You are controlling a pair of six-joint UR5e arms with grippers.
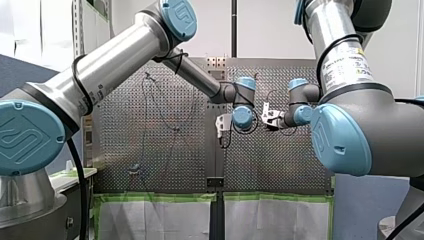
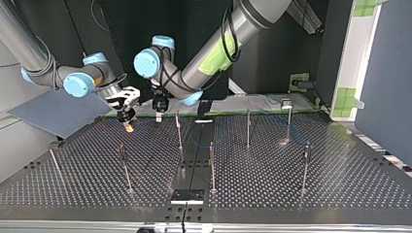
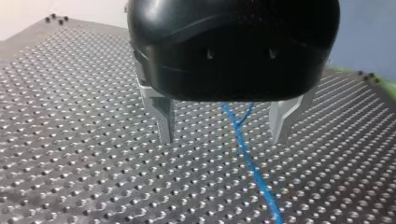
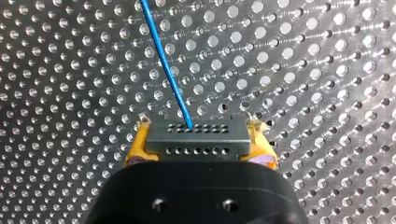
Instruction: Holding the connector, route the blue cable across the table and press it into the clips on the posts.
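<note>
In the right wrist view my right gripper has its yellow pads shut on a grey connector with rows of small holes. The blue cable leaves the connector and runs ahead over the perforated table. In the left wrist view my left gripper stands open just above the table, and the blue cable is seen above the surface between its metal fingers. In the top view my right gripper and my left gripper hang side by side near the far edge.
Several thin posts stand on the table, among them one beside the grippers, one further right and one nearer the camera. A black plate lies at the near edge. A grey board leans at the left.
</note>
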